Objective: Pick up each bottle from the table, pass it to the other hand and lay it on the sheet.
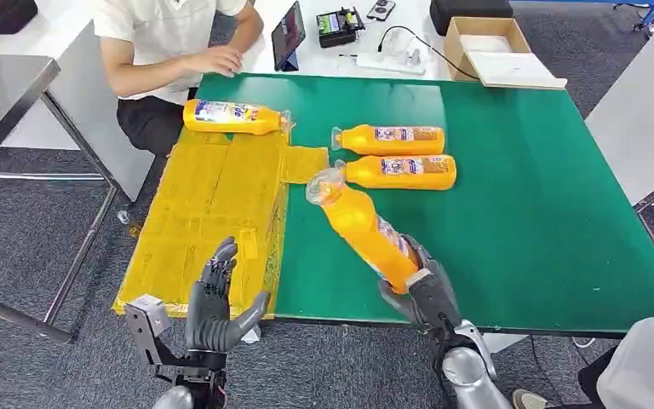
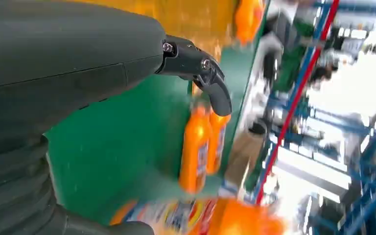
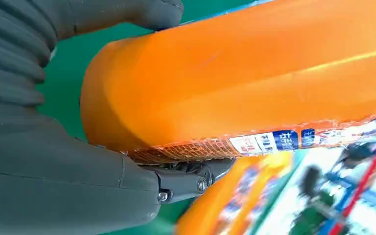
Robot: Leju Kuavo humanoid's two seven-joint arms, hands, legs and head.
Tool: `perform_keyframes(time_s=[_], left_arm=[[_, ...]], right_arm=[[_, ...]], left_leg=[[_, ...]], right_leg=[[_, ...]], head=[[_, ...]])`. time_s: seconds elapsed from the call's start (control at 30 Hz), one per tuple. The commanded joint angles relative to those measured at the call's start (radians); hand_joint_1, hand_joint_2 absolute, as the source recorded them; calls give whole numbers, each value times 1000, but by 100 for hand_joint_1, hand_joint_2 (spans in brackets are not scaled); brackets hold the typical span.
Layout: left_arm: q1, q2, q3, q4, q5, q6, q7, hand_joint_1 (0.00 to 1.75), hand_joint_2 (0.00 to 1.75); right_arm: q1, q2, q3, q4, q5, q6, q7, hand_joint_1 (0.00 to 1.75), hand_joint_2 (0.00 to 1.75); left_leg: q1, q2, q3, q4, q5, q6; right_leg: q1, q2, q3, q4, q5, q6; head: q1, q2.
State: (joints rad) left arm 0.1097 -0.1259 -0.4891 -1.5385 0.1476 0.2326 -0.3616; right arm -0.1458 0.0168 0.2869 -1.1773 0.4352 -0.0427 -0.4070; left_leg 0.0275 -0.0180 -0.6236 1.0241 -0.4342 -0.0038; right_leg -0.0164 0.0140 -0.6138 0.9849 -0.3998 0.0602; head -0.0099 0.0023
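Right hand (image 1: 417,285) grips the base of an orange plastic bottle (image 1: 362,226) above the green table's (image 1: 545,213) near edge, cap end tilted up and toward the far-left; left hand (image 1: 217,294) empty, fingers spread, over the yellow sheet's (image 1: 213,204) near edge; two more orange bottles (image 1: 396,155) lie side by side mid-table; a fourth (image 1: 234,117) lies on the sheet's far edge; person's hand (image 1: 217,60) rests beyond it.

One bottle (image 1: 234,117) lies on the sheet's (image 1: 209,213) far end; two bottles (image 1: 394,154) lie right of it.
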Motion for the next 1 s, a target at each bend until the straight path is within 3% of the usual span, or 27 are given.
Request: perform_keyframes(time_s=[0.03,0.27,1.0], left_arm=[[-104,1,-61,143,8,-55,6,0,175],[-109,-4,-76,153,48,-94,17,0,175],[-141,-21,-56,95,141,-78,-35,0,175]], right_arm=[[-93,37,233,55,-29,46,-1,175,175],[-153,59,375,121,-38,46,-12,175,175],[-183,78,506,261,-5,25,-39,175,175]], left_leg=[[-1,3,4,-1,0,2],[0,4,5,-2,-1,2],[0,0,2,-1,0,1]], right_leg=[[0,1,3,0,0,-3],[1,2,4,-1,-1,-2],[1,-1,2,-1,0,-2]], head=[[0,0],[0,0],[0,0]])
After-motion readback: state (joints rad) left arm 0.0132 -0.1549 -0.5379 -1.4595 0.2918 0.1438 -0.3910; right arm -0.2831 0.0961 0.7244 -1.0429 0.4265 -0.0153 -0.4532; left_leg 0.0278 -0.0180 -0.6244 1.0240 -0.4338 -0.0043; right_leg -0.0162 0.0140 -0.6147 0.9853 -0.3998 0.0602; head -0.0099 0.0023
